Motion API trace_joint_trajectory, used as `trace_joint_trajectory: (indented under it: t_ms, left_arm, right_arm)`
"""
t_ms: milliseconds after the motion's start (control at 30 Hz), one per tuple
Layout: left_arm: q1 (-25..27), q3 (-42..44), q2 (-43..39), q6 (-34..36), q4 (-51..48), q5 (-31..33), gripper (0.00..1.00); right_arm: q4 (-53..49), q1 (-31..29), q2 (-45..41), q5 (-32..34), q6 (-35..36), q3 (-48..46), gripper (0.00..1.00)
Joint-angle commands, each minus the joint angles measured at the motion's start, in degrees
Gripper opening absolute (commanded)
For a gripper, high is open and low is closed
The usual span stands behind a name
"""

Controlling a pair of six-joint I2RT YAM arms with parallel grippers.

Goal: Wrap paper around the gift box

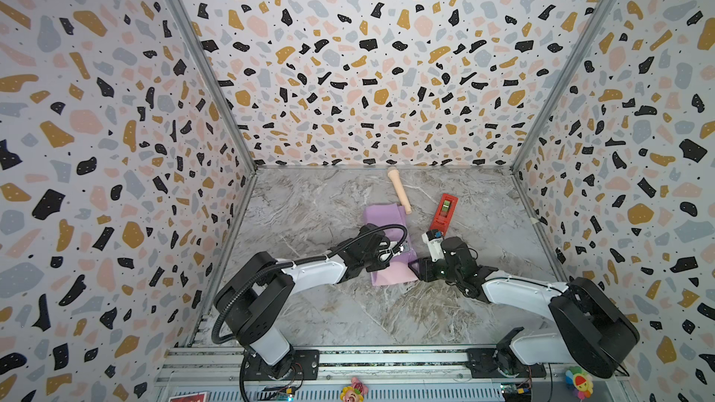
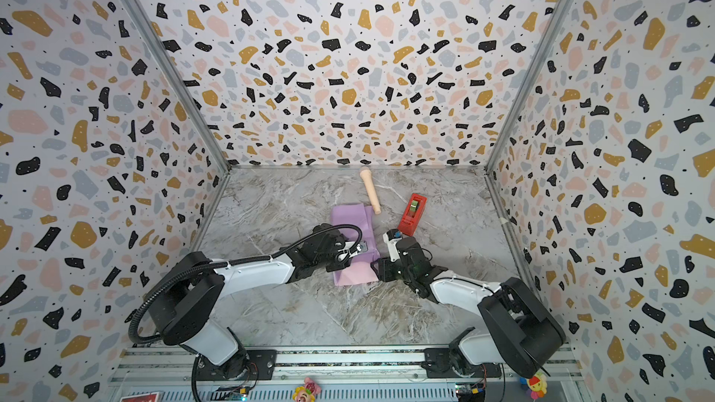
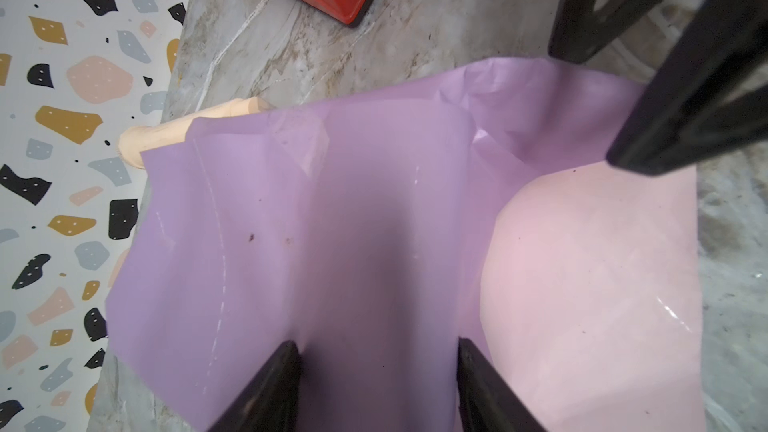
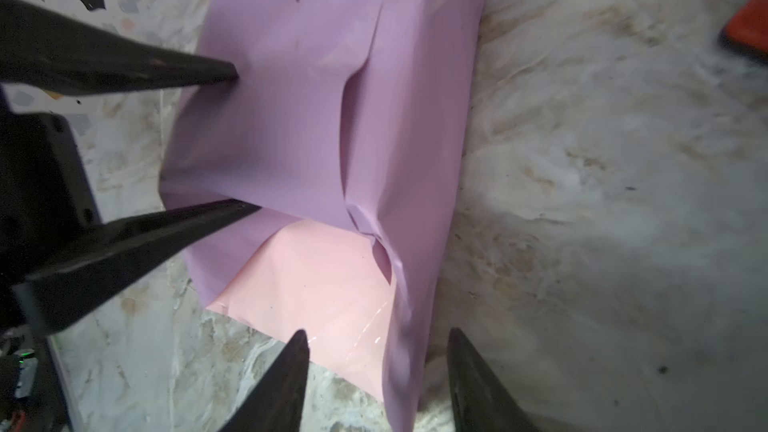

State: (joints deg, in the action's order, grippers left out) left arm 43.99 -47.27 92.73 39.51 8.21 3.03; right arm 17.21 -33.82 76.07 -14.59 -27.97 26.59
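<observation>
- Where the paper [image 1: 381,220] lies, mid-frame in both top views on the marble table [image 1: 309,303], you see the lilac face up and a pink flap at its lower end; the gift box does not show.
- Left gripper [image 3: 378,363]: fingers spread, tips at the lilac fold.
- Right gripper [image 4: 378,342]: jaws apart over the pink lower edge, clamping nothing.
- Beige microphone [image 1: 399,191] at the paper's upper right corner; red tape dispenser [image 1: 443,213] to its right.

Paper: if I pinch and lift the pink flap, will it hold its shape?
Likely floppy: the paper buckles and creases where it is folded. Probably slippery, since the pink flap shows glare. It looks thin, so a hard tug might tear it.
</observation>
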Motion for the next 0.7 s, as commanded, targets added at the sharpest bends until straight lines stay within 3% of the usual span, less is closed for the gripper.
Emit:
trace_joint_trajectory:
  t_ms: [0,300,667]
  left_arm:
    - [-0.09,1.51,0.72,0.31,1.45,1.62,0.58]
    - [0.43,1.83,0.88,0.76,1.11,2.69,0.59]
    - [0.42,1.83,1.38,1.01,1.27,2.51,0.59]
  right_arm:
    - [-1.75,3.61,-3.44,-2.27,0.2,-1.37,0.52]
    - [-0.88,6.58,5.37,0.72,0.15,4.54,0.28]
    - [3.21,6.08,11.95,-4.45,0.73,8.4,0.2]
